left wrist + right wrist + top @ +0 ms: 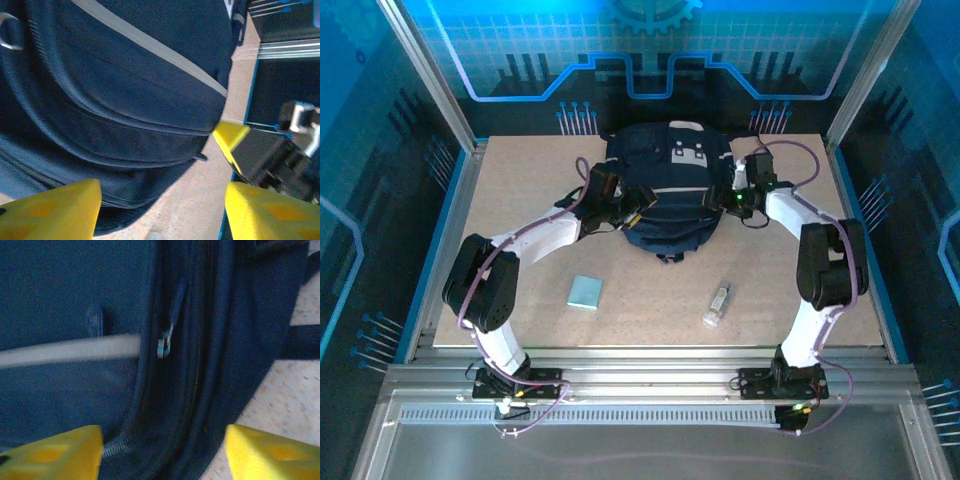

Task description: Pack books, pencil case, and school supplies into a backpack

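The dark navy backpack (670, 185) lies flat at the back middle of the table, its white patch facing up. My left gripper (630, 207) stands open at its left side, fingers (55, 210) wide apart over the bag's rounded edge (125, 125) and bare table. At the bag's right side my right gripper (728, 200) is open too, fingers (55, 455) straddling the zipper seams, with a zipper pull (164, 346) just ahead. Of the school supplies, a pale teal pad (586, 291) and a clear-white tube (717, 303) lie on the table in front. The books and pencil case are out of view.
The speckled beige tabletop (520, 200) is framed by aluminium rails and blue walls. The pad and the tube lie between the two arm bases. In the left wrist view, a yellow finger of the right gripper (231, 136) shows across the bag.
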You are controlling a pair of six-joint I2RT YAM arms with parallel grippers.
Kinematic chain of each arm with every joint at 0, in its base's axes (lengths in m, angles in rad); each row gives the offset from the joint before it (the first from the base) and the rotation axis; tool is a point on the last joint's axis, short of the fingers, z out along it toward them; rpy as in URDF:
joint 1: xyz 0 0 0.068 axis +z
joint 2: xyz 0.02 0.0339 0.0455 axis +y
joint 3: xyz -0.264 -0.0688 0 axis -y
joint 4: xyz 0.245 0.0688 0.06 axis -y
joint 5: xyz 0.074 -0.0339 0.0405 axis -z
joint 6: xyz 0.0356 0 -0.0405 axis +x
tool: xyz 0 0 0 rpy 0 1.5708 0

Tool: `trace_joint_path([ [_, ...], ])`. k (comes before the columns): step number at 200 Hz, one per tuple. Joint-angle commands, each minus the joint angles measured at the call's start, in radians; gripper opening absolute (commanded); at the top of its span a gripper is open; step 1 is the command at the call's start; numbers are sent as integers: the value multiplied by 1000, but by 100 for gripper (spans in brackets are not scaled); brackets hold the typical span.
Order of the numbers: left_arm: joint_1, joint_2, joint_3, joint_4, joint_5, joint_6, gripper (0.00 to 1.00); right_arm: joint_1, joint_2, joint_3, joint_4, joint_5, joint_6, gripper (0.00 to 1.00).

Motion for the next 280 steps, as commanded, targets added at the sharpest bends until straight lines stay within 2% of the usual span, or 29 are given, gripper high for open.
trace_joint_path([
  [1, -4, 36, 24, 59, -25, -54, 67, -3, 71, 68, 90, -135, 77, 52],
  [22, -15, 48, 37, 58, -42, -45, 67, 10, 87, 67, 115, -171, 93, 35],
  [53, -29, 86, 59, 63, -39, -64, 68, 16, 108, 58, 125, -219, 130, 38],
  [74, -38, 112, 72, 77, -35, -82, 68, 28, 82, 8, 202, -278, 185, 26],
  [94, -45, 138, 83, 79, -47, -92, 71, 55, 51, -7, 212, -276, 205, 26],
  [103, -45, 151, 89, 79, -58, -93, 71, 70, 41, -8, 207, -261, 202, 28],
  [136, -44, 213, 119, 74, -95, -101, 72, 100, 107, 14, 155, -178, 204, 61],
  [162, -46, 241, 98, 79, -83, -130, 72, 101, 153, -10, 231, -187, 274, 67],
  [167, -46, 241, 89, 82, -82, -135, 72, 101, 161, -9, 249, -196, 290, 63],
  [181, -47, 231, 62, 86, -80, -137, 72, 107, 168, -2, 279, -209, 326, 26],
  [196, -46, 209, 31, 86, -78, -135, 72, 113, 134, -5, 309, -214, 353, 0],
  [223, -50, 172, -8, 84, -68, -135, 74, 116, 31, 11, 258, -221, 411, 0],
  [229, -50, 167, -14, 83, -67, -140, 78, 119, 8, 13, 247, -224, 423, 0],
  [238, -53, 162, -20, 88, -65, -145, 79, 120, -29, 18, 225, -218, 434, 0],
  [280, -55, 153, -2, 109, -52, -161, 80, 125, -127, 44, 166, -193, 471, 0],
])
